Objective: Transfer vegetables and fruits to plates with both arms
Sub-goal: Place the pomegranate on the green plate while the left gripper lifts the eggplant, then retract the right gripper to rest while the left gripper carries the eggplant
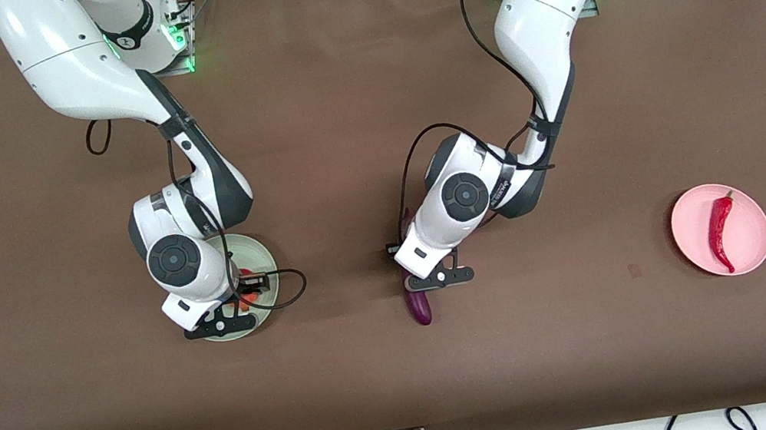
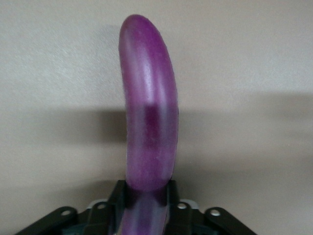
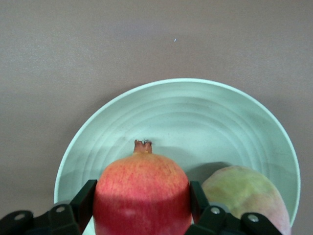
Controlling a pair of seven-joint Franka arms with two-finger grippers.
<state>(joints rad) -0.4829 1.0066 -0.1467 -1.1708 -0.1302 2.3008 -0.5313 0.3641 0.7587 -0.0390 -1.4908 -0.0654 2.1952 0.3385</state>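
Left fingers (image 2: 146, 205) clamp eggplant (image 2: 149, 112); right fingers (image 3: 142, 205) clamp pomegranate (image 3: 142, 196) over green plate (image 3: 195, 117).

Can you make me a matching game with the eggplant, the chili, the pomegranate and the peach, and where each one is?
Things:
1. eggplant
2. chili pepper
3. pomegranate
4. peach

Places:
A. lying on the pink plate
B. between the fingers of the right tool, over the green plate
C. on the green plate, beside the held fruit
D. between the fingers of the left tool, at the brown table

Pairs: 1-D, 2-A, 3-B, 4-C
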